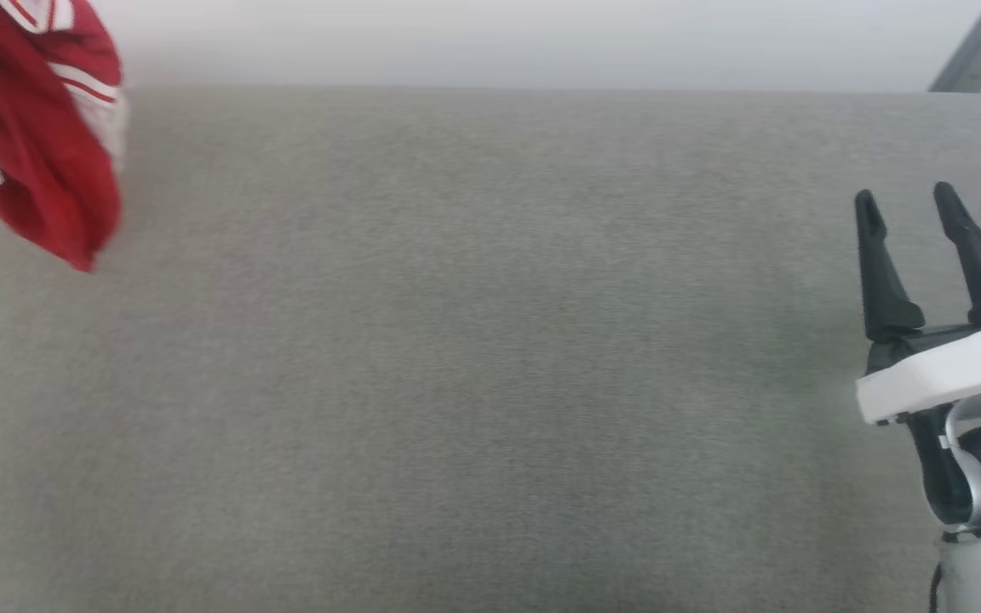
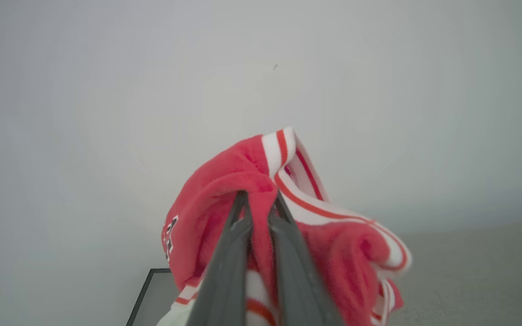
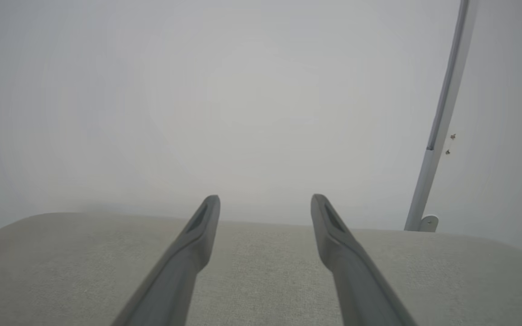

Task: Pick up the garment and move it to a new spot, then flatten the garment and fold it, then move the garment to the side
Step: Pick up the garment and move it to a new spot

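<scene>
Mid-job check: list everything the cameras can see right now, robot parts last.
garment: one, red with white striped trim, bunched at the head view's upper left.
padded surface: one, grey fabric, across the work area.
wall: one, white, behind the surface.
pole: one, grey, on the wall at far right.
left gripper: one, dark, shut on the garment.
right gripper: one, dark, open and holding nothing, over the surface's right side.
</scene>
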